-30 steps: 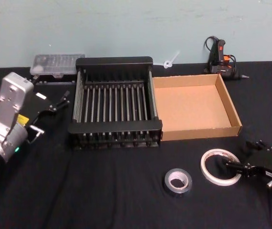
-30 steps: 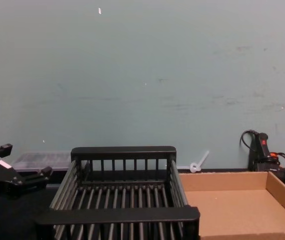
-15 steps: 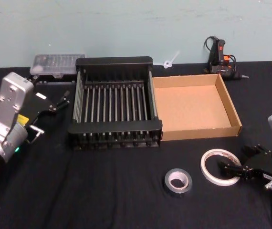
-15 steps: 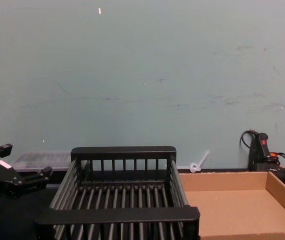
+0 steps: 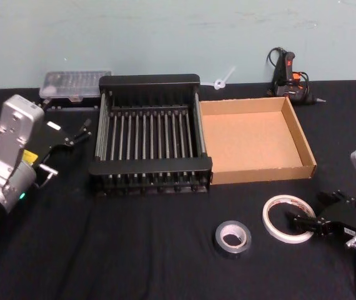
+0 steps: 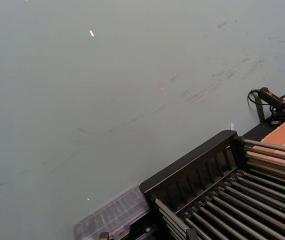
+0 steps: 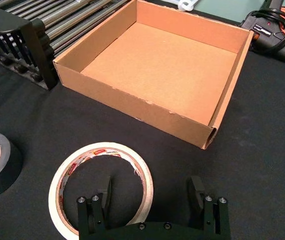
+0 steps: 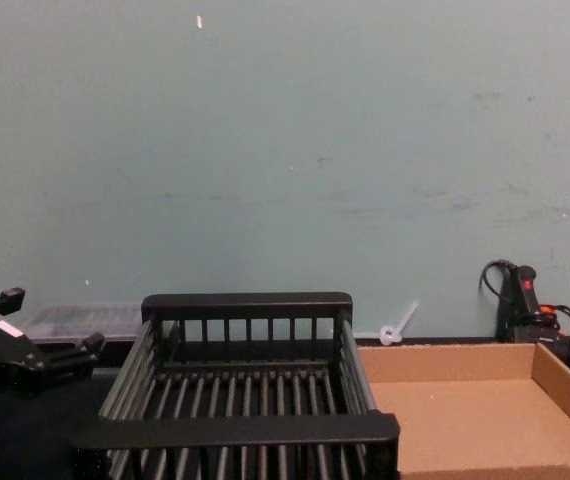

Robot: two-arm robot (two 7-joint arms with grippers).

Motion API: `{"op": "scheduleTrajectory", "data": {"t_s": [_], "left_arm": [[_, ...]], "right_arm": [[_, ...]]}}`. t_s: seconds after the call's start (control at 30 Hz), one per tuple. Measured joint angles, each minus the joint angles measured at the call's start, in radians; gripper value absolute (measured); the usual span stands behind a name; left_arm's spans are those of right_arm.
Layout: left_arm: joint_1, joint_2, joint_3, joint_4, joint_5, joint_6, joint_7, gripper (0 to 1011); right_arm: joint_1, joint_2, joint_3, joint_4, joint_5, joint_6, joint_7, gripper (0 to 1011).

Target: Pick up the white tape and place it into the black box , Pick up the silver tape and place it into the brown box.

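The white tape (image 5: 288, 218) lies flat on the black table (image 5: 134, 250) in front of the brown box (image 5: 253, 137), with the silver tape (image 5: 233, 238) to its left. We see the right gripper (image 7: 150, 192) spread wide, one finger inside the ring, one outside. The left gripper (image 5: 81, 132) hovers beside the black box (image 5: 150, 134); it is wide open.

You see a matt black cloth (image 5: 134, 250) under everything. The crate (image 5: 150, 181) looks like hard black plastic with grey metal rods, the box (image 5: 253, 140) plain matt cardboard.
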Motion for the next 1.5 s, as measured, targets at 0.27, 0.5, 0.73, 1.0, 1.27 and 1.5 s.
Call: {"op": "scheduleTrajectory", "data": {"t_s": [0.27,0.5,0.73,1.0,1.27,1.5], "left_arm": [[0.0,0.0,0.0,0.0,0.0,0.0,0.0,1001],[0.0,0.0,0.0,0.0,0.0,0.0,0.0,1001],[0.0,0.0,0.0,0.0,0.0,0.0,0.0,1001],[0.0,0.0,0.0,0.0,0.0,0.0,0.0,1002],[0.0,0.0,0.0,0.0,0.0,0.0,0.0,1001],[0.0,0.0,0.0,0.0,0.0,0.0,0.0,1001]], "right_arm": [[0.003,-0.005,0.003,0.004,-0.001,0.006,0.007,1002],[0.003,-0.004,0.002,0.004,-0.001,0.006,0.006,1002],[0.002,-0.003,0.002,0.004,-0.001,0.004,0.005,1002],[0.002,-0.002,0.001,0.003,-0.001,0.004,0.004,959],[0.002,-0.002,0.001,0.002,-0.001,0.003,0.003,759],[0.002,-0.002,0.001,0.002,0.0,0.002,0.002,536]]}}
